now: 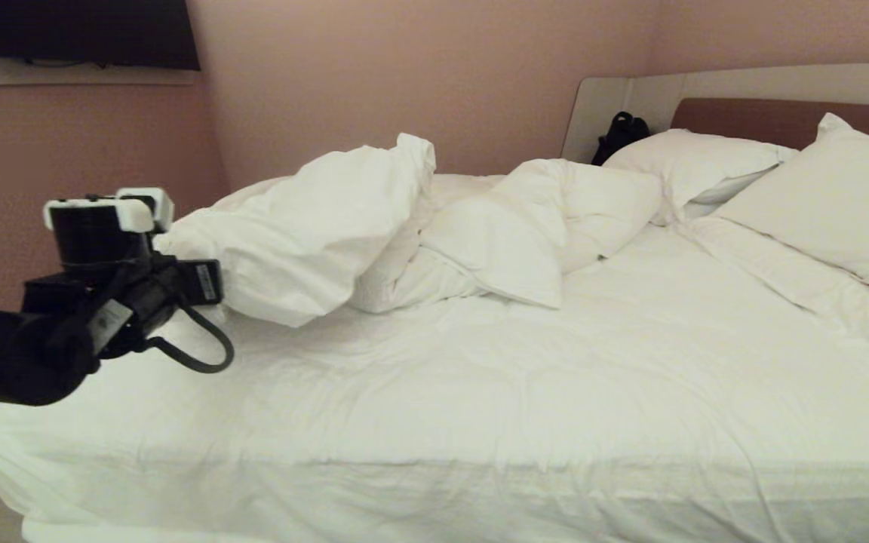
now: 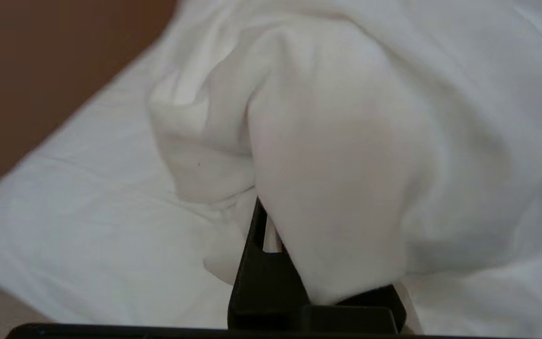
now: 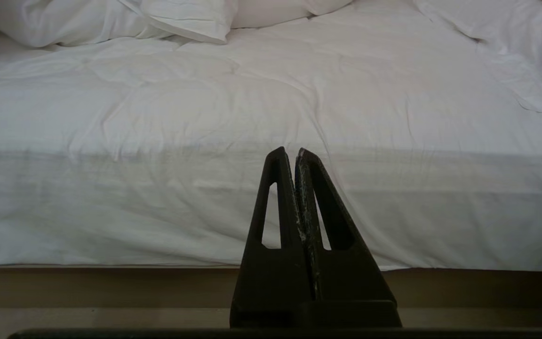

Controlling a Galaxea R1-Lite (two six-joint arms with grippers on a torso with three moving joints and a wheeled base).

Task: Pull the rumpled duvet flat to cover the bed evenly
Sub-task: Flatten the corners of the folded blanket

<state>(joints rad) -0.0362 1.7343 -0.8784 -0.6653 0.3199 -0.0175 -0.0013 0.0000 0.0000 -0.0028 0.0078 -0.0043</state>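
Observation:
The white duvet (image 1: 306, 234) lies rumpled in puffy heaps along the far side of the bed (image 1: 480, 452). My left gripper (image 1: 167, 245) hangs over the bed's left end, its fingers hidden behind the wrist. It is shut on a raised fold of the duvet (image 2: 337, 179). In the left wrist view that fold bulges over the left gripper (image 2: 275, 230), covering one finger while the other finger (image 2: 252, 245) shows. My right gripper (image 3: 295, 151) is shut and empty. It sits low before the bed's near side (image 3: 158, 202) and is out of the head view.
Two white pillows (image 1: 698, 162) (image 1: 842, 204) lean at the headboard (image 1: 751, 121) on the right. A black bag (image 1: 619, 136) sits by the headboard's left end. A dark screen (image 1: 80, 30) hangs on the pink wall at upper left. Floor shows below the bed's edge (image 3: 111, 320).

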